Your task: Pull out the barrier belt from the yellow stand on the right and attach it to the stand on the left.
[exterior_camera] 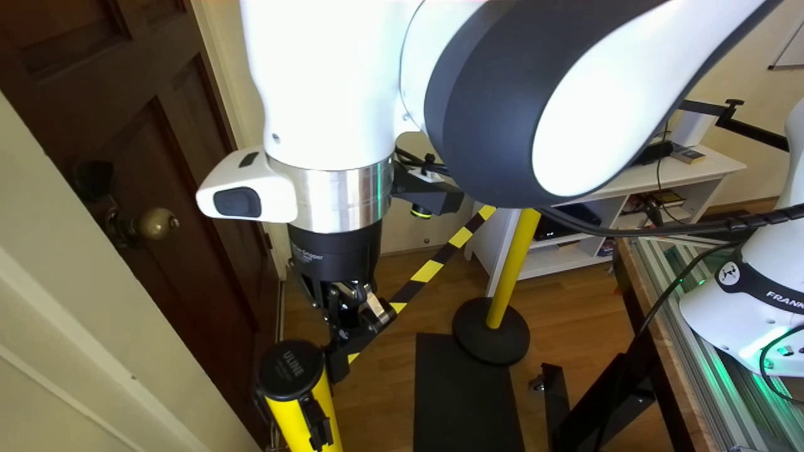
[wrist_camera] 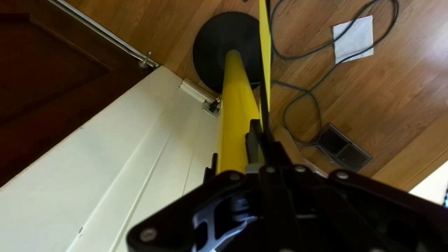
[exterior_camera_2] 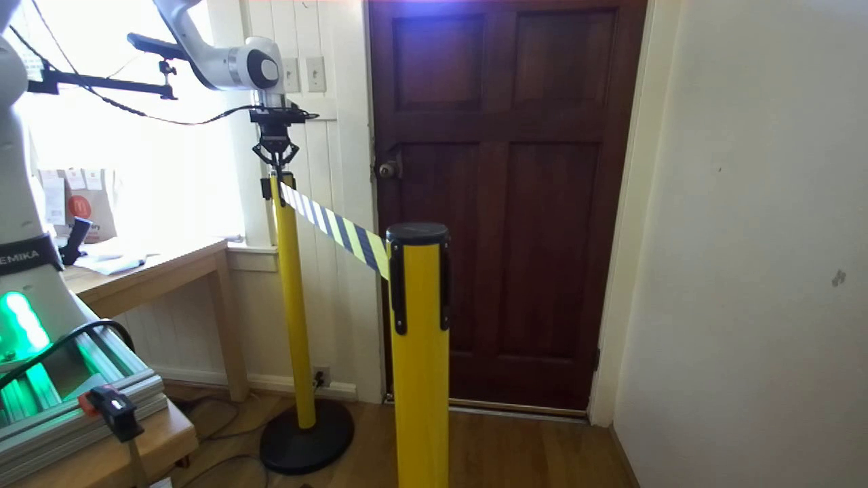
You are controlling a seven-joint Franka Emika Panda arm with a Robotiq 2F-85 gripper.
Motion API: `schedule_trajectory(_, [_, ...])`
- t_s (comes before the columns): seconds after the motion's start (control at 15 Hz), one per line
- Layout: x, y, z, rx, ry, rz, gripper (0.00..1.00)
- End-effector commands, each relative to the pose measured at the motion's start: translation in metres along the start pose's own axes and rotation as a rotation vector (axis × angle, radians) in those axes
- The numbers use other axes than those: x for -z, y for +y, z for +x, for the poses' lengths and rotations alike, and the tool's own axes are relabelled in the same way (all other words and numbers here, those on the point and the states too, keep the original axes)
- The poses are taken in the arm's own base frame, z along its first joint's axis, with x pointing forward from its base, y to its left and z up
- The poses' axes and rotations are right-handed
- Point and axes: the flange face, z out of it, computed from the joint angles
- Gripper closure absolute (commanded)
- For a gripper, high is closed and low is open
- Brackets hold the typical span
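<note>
Holding the barrier belt [exterior_camera_2: 333, 225] by its end, I have my gripper [exterior_camera: 339, 365] close up at the head of the left stand [exterior_camera_2: 294, 305], jaws closed tight and the belt running out from between them. And look at that span: in both exterior views the yellow and black stripes stretch across the gap toward the right stand [exterior_camera_2: 420, 379]. So the pulling-out half? By my reckoning, done!

Now the tight bit, the attaching. In an exterior view the gripper sits just beside the black cap [exterior_camera: 292, 369] of the left stand, touching or not I can't say, with a black side fitting [exterior_camera: 317, 420] showing below. From the wrist I'm looking down along the left stand, the belt nearly edge-on next to it, and my own gripper covers the very spot I need. Is the end seated? Cannot tell; nothing here proves it, so I'm not calling it.

I'd put us in the closing stretch. What's left: get that end locked onto the left stand if it isn't yet, make sure it takes the belt's pull, then let go and back away. Release too soon and the belt could whip back toward the right stand, so I want certainty first.
</note>
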Motion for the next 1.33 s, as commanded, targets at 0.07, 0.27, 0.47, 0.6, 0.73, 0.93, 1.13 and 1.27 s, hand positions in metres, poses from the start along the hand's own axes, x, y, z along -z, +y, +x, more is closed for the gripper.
schedule_trajectory(0.07, [-0.014,0.000,0.000,0.009,-0.006,0.031,1.00])
schedule_trajectory(0.27, [-0.015,0.001,0.000,0.012,-0.006,0.030,1.00])
schedule_trajectory(0.47, [-0.011,0.001,0.001,0.016,-0.006,0.023,1.00])
schedule_trajectory(0.6, [0.004,-0.002,0.001,0.019,-0.007,-0.003,1.00])
schedule_trajectory(0.73, [0.024,-0.009,-0.003,0.015,-0.009,-0.026,1.00])
schedule_trajectory(0.93, [0.054,-0.024,-0.010,-0.001,-0.022,-0.009,0.74])
schedule_trajectory(1.13, [0.089,-0.051,-0.025,-0.065,-0.092,0.062,0.61])
schedule_trajectory(1.27, [0.117,-0.072,-0.040,-0.132,-0.159,0.094,0.46])
